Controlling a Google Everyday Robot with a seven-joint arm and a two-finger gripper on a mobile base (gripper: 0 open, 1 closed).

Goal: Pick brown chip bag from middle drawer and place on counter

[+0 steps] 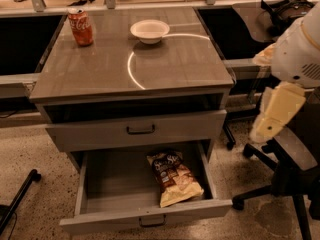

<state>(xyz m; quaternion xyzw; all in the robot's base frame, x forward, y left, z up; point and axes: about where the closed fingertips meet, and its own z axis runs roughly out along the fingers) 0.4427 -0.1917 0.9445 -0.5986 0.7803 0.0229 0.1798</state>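
Observation:
The brown chip bag [175,179] lies flat in the open middle drawer [100,223], at its right side, dark front up and cream bottom toward the drawer front. The counter [170,64] above it shows a reflected ring of light. My arm [280,109] shows as white and cream segments at the right edge, level with the upper drawer front and well apart from the bag. My gripper is in view.
A red soda can [81,27] stands at the counter's back left, with a white bowl [149,31] at the back middle. The upper drawer front [140,129] is shut. An office chair [290,154] stands right of the cabinet. A headset [285,9] lies on the dark side desk.

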